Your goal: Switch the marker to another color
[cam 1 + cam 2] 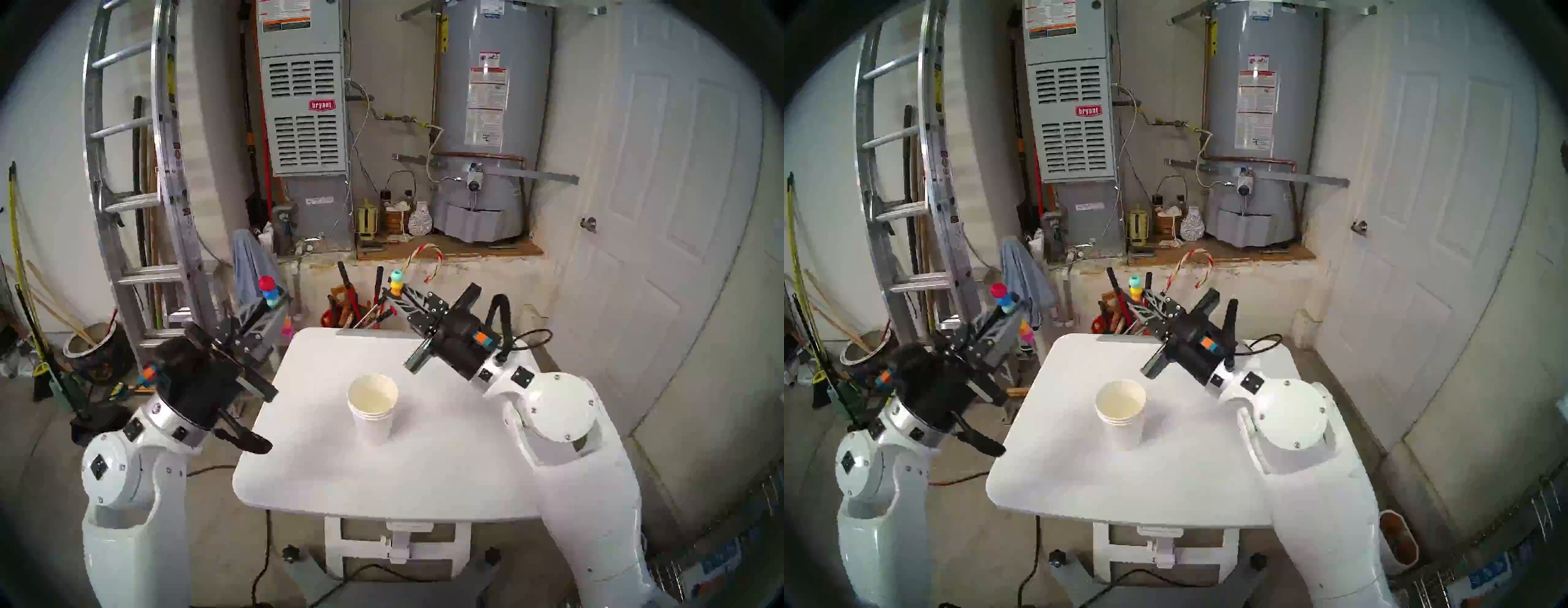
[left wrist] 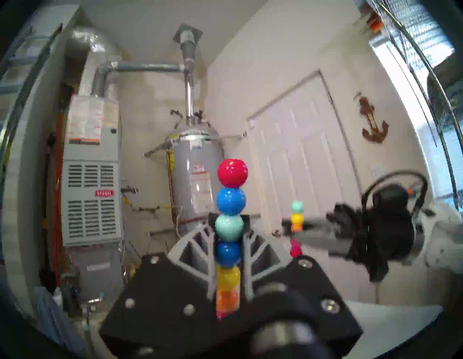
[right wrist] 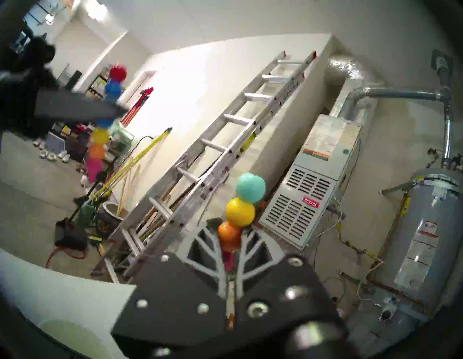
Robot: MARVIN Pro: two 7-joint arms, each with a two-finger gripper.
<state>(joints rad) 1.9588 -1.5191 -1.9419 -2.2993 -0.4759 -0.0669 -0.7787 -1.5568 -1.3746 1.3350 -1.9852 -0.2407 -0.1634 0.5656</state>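
Garage clutter, a furnace and a water heater stand behind the white worktop [image 1: 424,467], where only a paper cup [image 1: 373,407] stands. Left jaws [image 1: 271,302] are closed on one marker piece [image 2: 231,225], red bead on top. Right jaws [image 1: 394,293] are closed on the other piece [image 3: 240,213], teal bead on top. Both pieces stand upright, well apart, side by side above the worktop's far edge; rejoining looks to need one tipped end to end

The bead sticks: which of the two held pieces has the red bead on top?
The piece in the left end effector: its stack is topped by red, then blue. The piece in the right end effector is topped by teal, then yellow and orange.
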